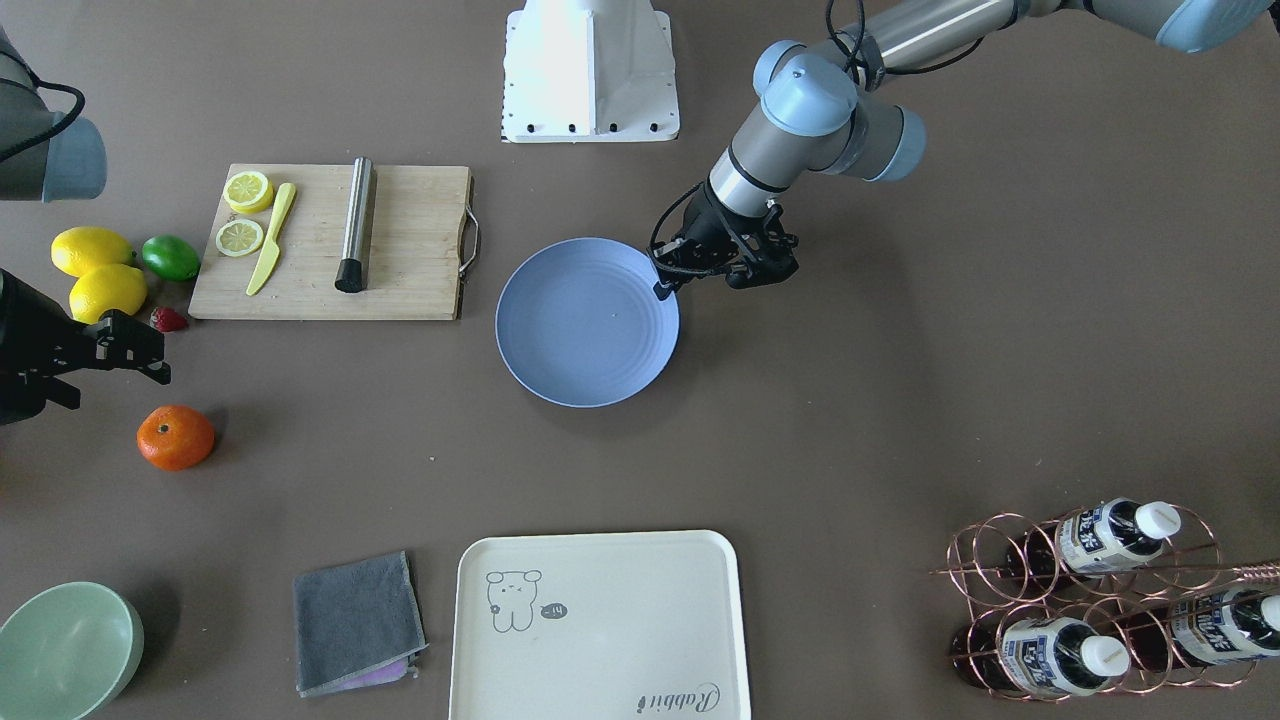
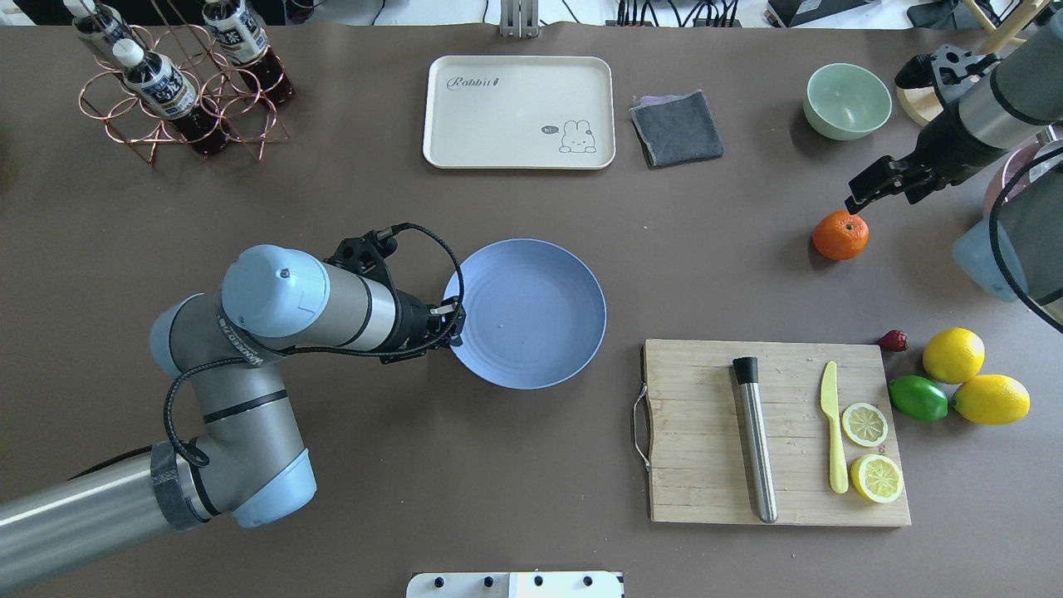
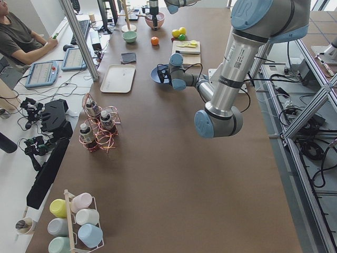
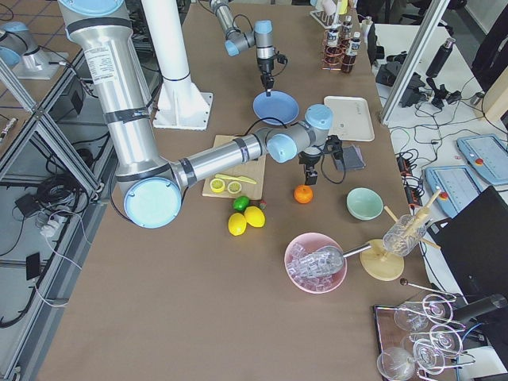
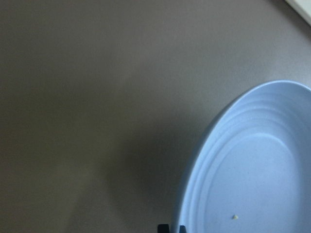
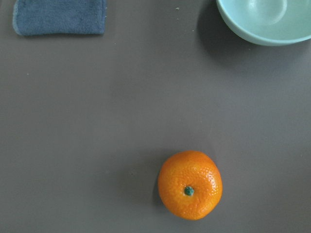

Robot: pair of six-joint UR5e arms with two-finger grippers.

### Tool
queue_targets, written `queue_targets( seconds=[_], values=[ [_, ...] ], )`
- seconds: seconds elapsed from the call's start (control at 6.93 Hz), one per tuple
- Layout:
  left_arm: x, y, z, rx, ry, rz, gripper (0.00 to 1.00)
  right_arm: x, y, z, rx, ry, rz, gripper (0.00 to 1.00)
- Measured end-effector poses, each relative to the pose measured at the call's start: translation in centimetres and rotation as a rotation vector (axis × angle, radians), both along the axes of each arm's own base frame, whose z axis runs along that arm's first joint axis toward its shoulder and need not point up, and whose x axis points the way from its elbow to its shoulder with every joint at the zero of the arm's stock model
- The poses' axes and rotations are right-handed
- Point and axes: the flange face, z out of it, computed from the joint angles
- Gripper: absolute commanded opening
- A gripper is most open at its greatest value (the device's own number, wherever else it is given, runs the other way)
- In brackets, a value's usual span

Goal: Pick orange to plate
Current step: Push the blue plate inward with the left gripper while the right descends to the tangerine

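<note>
One orange (image 1: 176, 437), not grabbed yet
Right pincer (image 1: 140, 352) hangs spread open near it on the table (image 1: 850, 400), well apart from the plate (image 1: 585, 330); I'd centre above it, then drop straight.

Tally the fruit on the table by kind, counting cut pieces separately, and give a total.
orange: 1
whole lemons: 2
lime: 1
cut lemon pieces: 2
strawberry: 1
Total: 7
</note>
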Motion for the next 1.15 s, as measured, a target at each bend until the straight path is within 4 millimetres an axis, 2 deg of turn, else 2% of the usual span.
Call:
queue_targets(
  seconds=[0.29,0.43,0.58,0.72,0.87,1.15],
  values=[
    [1.8,0.9,-0.2,0.003,-0.008,0.011,0.00,-3.0,-0.7,4.1,0.025,0.048,-0.008,1.00],
    [2.3,1.1,-0.2,0.003,-0.010,0.015,0.00,-3.8,-0.8,5.6,0.027,0.057,-0.014,1.00],
    [2.6,1.2,-0.1,0.002,-0.014,0.017,0.57,-4.4,-0.9,6.5,0.025,0.064,-0.019,1.00],
    [2.7,1.2,0.1,0.003,-0.018,0.018,0.94,-5.0,-0.9,6.9,0.025,0.068,-0.025,0.91],
    [2.7,1.2,0.2,0.005,-0.020,0.019,0.96,-5.5,-0.8,7.0,0.022,0.071,-0.030,0.67],
    [2.7,1.0,0.2,0.007,-0.021,0.018,0.96,-6.4,-0.7,7.2,0.012,0.074,-0.035,0.00]
  ],
)
